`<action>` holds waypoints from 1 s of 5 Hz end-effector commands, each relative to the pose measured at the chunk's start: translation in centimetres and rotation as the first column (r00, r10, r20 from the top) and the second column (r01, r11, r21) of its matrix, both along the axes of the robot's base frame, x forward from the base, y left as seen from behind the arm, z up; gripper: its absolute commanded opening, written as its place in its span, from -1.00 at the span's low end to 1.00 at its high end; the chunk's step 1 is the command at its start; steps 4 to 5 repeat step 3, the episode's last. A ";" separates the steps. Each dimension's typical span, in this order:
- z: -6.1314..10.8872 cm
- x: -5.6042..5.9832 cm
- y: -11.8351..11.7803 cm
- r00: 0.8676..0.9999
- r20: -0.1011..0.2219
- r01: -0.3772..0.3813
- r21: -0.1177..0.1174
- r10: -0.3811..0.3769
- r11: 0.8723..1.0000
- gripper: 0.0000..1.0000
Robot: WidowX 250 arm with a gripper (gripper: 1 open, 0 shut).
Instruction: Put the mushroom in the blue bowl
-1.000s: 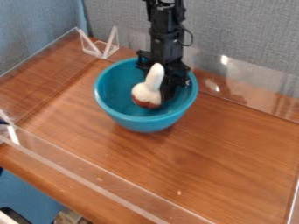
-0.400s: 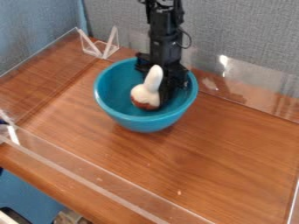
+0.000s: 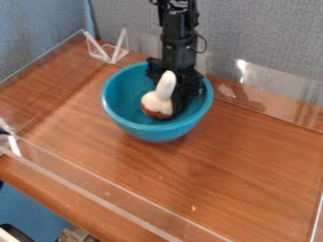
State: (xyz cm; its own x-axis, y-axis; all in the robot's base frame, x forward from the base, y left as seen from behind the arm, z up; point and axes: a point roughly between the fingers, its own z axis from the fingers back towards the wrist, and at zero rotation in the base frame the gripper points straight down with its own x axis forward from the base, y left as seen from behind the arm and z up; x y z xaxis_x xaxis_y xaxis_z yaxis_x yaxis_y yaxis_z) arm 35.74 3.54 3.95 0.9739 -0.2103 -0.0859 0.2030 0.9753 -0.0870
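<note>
The blue bowl [image 3: 136, 121] stands on the wooden table, left of centre. My black gripper [image 3: 179, 94] reaches straight down into it from above. Its jaws are shut on the mushroom [image 3: 159, 93], which sits inside the bowl, tilted, with the cream stem pointing up and the reddish-brown cap [image 3: 153, 110] down near the bowl's bottom. The fingertips are partly hidden behind the mushroom and the bowl's rim.
Clear acrylic walls [image 3: 271, 80] run around the wooden table [image 3: 240, 161]. A small white wire stand [image 3: 108, 45] sits at the back left, behind the bowl. A grey fabric panel closes the back.
</note>
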 end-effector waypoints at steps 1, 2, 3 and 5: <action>1.7 1.0 0.8 0.998 0.062 0.000 0.010 -0.001 1.000 -1.00; 1.7 1.1 0.9 0.998 0.061 0.001 0.010 -0.001 1.000 -1.00; 1.6 1.1 1.0 0.998 0.060 0.002 0.010 -0.003 1.000 -1.00; 1.6 1.1 1.0 0.998 0.060 0.002 0.010 -0.003 1.000 -1.00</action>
